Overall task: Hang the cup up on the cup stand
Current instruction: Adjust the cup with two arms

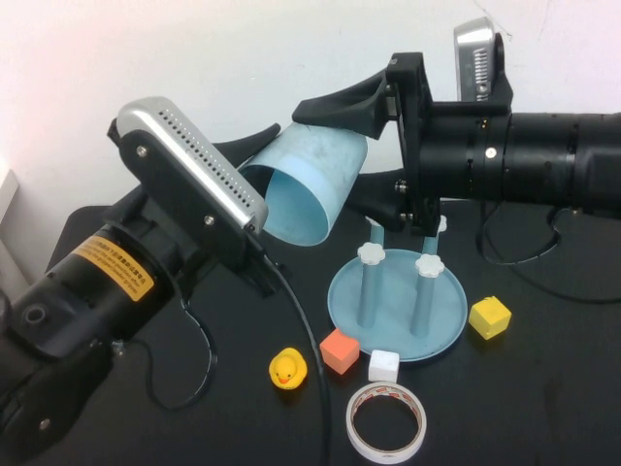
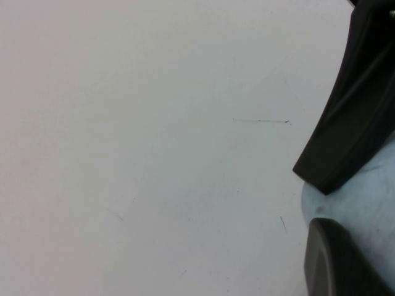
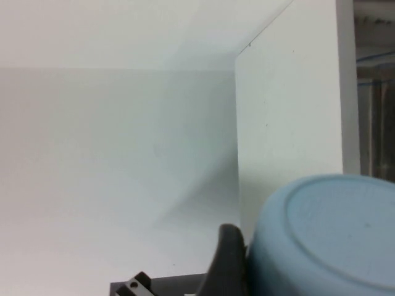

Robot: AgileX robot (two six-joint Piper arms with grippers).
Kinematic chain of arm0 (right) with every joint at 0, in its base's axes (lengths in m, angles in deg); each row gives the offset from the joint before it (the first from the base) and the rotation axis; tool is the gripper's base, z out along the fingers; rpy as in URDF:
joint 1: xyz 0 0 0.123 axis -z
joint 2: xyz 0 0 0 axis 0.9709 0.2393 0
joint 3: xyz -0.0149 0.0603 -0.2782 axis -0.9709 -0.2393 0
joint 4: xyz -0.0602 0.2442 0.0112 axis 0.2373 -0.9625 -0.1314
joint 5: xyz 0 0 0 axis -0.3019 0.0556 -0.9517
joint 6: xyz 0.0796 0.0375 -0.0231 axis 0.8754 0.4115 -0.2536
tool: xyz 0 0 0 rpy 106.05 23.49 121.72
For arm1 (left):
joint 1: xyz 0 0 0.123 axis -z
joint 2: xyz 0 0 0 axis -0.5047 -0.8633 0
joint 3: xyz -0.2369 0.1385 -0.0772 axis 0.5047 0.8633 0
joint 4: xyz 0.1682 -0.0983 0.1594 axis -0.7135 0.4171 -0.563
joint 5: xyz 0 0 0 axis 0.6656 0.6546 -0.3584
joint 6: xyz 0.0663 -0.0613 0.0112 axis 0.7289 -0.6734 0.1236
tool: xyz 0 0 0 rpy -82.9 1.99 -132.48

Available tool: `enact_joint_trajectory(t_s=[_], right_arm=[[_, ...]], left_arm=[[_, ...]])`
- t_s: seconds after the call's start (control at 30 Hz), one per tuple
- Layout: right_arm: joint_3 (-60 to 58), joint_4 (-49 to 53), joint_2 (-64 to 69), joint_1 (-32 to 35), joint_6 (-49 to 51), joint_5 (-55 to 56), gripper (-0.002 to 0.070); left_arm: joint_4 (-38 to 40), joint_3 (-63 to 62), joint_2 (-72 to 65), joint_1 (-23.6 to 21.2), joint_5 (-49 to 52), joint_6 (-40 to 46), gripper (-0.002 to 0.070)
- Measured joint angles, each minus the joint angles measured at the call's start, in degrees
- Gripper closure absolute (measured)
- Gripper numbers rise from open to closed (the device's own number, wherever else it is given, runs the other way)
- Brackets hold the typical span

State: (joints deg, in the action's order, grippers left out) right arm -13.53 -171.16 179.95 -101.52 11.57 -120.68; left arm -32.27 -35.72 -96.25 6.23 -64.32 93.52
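The light-blue cup is held tilted in the air above the table, its open mouth facing my left arm. My right gripper reaches in from the right and is open around the cup's base end, one finger above it and one below. In the right wrist view the cup's base fills the corner with a dark finger against its side. My left gripper is at the cup's mouth rim; the cup's wall shows in the left wrist view. The cup stand sits below the cup and to its right, with white-capped posts.
On the black table in front of the stand lie a yellow duck, an orange cube, a white cube and a white tape roll. A yellow cube sits right of the stand. A white wall is behind.
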Motion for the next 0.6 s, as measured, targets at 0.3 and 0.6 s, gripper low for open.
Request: enact_joint_trajectory(t_s=[0.3, 0.6], right_arm=[[0.0, -0.47, 0.0, 0.0, -4.76, 0.0, 0.009], [1.26, -0.13, 0.0, -0.13, -6.22, 0.41, 0.0091]], left_arm=[[0.63, 0.0, -0.08, 0.0, 1.26, 0.23, 0.0581], [0.63, 0.0, 1.69, 0.0, 8.04, -1.55, 0.0256]])
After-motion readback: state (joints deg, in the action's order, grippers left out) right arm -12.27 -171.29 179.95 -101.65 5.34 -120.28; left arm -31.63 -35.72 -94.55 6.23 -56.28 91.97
